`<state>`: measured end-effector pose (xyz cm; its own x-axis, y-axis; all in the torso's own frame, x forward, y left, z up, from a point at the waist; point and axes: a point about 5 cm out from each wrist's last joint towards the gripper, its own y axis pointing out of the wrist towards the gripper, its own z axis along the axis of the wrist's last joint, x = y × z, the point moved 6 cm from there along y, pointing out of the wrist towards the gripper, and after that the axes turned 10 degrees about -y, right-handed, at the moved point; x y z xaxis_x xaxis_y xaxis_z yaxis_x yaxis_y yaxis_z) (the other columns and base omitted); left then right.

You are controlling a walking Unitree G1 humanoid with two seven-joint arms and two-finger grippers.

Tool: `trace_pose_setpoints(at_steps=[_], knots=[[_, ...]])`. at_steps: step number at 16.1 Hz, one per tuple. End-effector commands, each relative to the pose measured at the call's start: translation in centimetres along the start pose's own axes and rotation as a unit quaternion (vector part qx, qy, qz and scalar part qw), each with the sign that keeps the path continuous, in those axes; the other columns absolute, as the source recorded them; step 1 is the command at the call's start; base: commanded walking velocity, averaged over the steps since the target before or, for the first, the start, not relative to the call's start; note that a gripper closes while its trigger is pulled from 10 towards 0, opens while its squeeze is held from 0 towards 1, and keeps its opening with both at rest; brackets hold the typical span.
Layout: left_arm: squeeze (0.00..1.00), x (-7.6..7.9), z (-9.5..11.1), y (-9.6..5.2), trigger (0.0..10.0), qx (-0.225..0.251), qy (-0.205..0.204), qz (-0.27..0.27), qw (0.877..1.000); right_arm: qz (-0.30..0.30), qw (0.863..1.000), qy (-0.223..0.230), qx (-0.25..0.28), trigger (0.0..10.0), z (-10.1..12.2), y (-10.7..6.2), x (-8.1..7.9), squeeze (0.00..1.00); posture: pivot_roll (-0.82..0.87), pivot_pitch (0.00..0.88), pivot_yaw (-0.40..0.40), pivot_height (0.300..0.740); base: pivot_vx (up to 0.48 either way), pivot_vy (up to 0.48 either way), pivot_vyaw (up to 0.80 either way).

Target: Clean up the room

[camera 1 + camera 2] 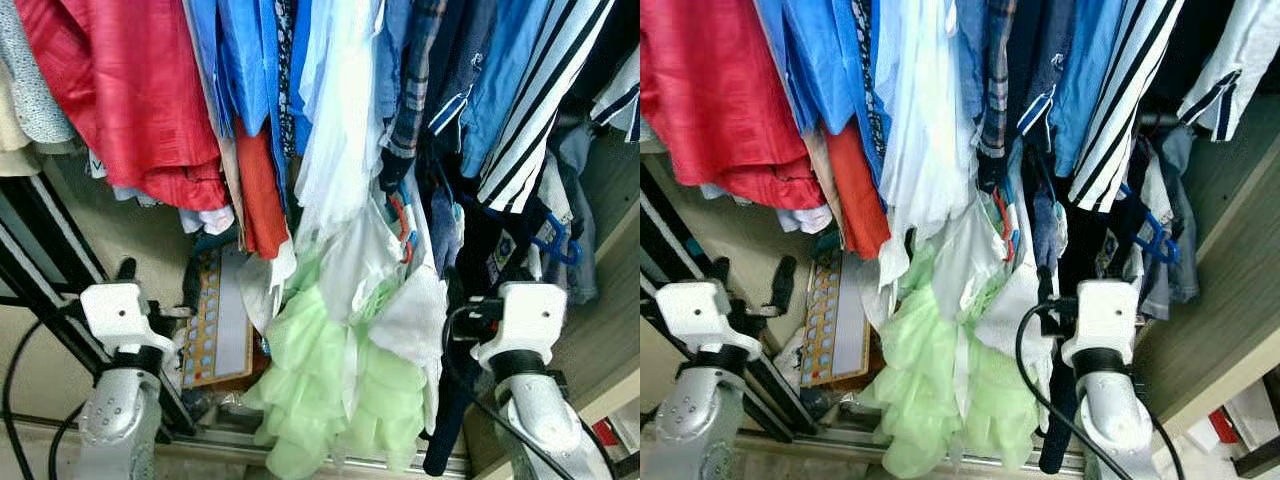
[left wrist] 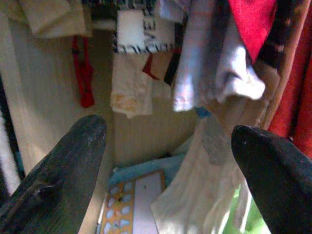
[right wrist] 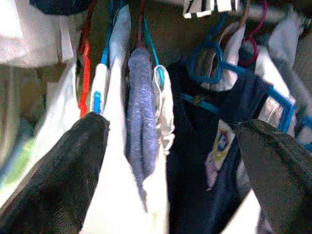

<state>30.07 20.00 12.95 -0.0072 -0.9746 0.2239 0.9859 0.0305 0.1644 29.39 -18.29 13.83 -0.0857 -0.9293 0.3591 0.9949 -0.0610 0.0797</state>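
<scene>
A wardrobe is packed with hanging clothes: a red garment (image 1: 130, 90), blue shirts (image 1: 245, 60), a white dress (image 1: 340, 130), a pale green ruffled garment (image 1: 330, 390) and a striped shirt (image 1: 540, 90). My left gripper (image 2: 168, 129) is open and holds nothing; it points into the wardrobe's lower left, toward hanging cream and grey pieces. My right gripper (image 3: 170, 124) is open too, its fingers on either side of a white garment, a grey-blue garment (image 3: 141, 131) and a navy top (image 3: 195, 161) on hangers. I cannot tell whether the fingers touch the cloth.
An orange and white board (image 1: 215, 320) with rows of pale dots leans on the wardrobe floor behind the clothes. A black frame (image 1: 40, 290) runs diagonally at the left. A wooden side wall (image 1: 1230, 300) closes the right. A metal track (image 1: 230, 435) crosses the bottom.
</scene>
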Motion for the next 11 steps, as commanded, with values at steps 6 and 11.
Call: trace_pose_setpoints(at_steps=[6,11], knots=[[0.00,3.0,-1.0,0.2,10.0,-0.016,-0.011,-0.061,0.998,0.024,1.000,-0.015,0.013,10.0,0.1,0.6,-1.2,0.00,-0.06,0.000,0.023,0.740,0.000,0.000,0.80],[0.00,3.7,-1.5,0.4,10.0,-0.029,-0.013,-0.073,0.997,0.036,0.999,-0.015,0.025,10.0,0.5,1.1,-1.9,0.00,-0.06,0.000,0.022,0.740,0.000,0.000,0.80]])
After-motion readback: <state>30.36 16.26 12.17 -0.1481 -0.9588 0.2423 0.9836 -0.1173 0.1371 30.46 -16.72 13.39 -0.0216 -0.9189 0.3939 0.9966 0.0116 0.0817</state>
